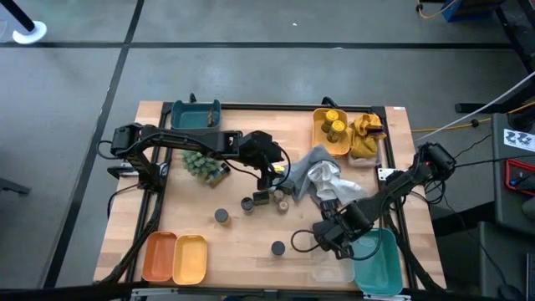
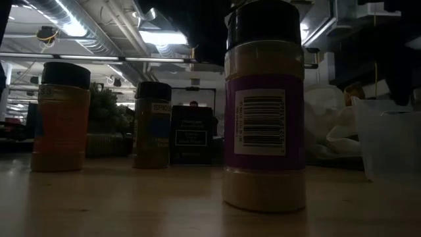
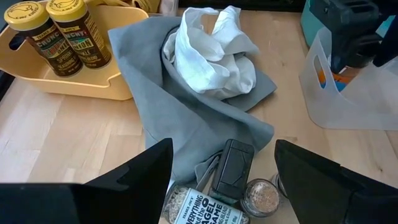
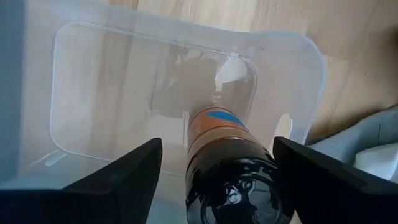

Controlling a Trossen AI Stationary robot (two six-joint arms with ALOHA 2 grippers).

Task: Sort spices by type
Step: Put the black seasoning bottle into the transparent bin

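Note:
My left gripper (image 1: 272,174) (image 3: 224,149) is open and hovers above a cluster beside the grey cloth (image 3: 186,118): a black tin (image 3: 233,167), a jar lying on its side (image 3: 202,208) and a small clear-topped jar (image 3: 261,196). My right gripper (image 1: 336,234) (image 4: 217,143) is open, pointing down into a clear bin (image 4: 124,74), its fingers on either side of a dark-lidded orange-brown jar (image 4: 217,127). Two dark-lidded jars (image 1: 221,216) (image 1: 277,247) stand alone on the table. Two yellow-lidded jars (image 3: 59,31) stand in a yellow bin (image 3: 74,87). My right gripper stands around the dark lid (image 4: 239,180) of the orange-brown jar, coming from above. The lid shows against one finger (image 4: 323,180) and apart from the other; I cannot tell whether it touches. The jar stands in the clear bin.
A white cloth (image 3: 211,50) lies on the grey one. A yellow cloth (image 1: 366,134) lies at the far right, a green plant ball (image 1: 201,165) under the left arm. Teal bins (image 1: 195,114) (image 1: 380,266) and orange and yellow bins (image 1: 159,255) (image 1: 191,257) sit at the edges.

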